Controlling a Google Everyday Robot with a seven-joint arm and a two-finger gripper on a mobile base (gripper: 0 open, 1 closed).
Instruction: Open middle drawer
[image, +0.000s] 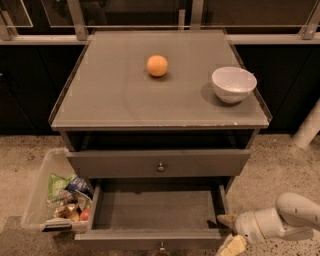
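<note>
Since the middle drawer (155, 209) stands pulled far out of the bench (120, 107), with its plain grey inside bare and open to view in the lower middle of the frame, the task looks all but done. Its front runs along the bottom edge, with the knob (161, 246) just showing there. Above it the upper drawer (205, 163) sits back under the bench top, shut as far as I can tell. At the lower right the gripper (226, 233) hangs by the right end of the open drawer's front. Its two pale fingers (226, 219) are spread apart, one above the other, and nothing is clamped between them. Whether either finger touches the drawer front I cannot tell. It is well away from the knob, so I judge the pull itself to be over. What seems left is small: perhaps a little more travel, if the drawer is to come fully out, and drawing the white arm (295, 212) clear to the right without knocking the front back in. On the bench top an orange (157, 65) lies upper middle and a white bowl (233, 84) stands to its right, well apart from each other and untouched by any of this. A clear bin (37, 192) of wrappers sits at the lower left, just beside the open drawer's left side.
</note>
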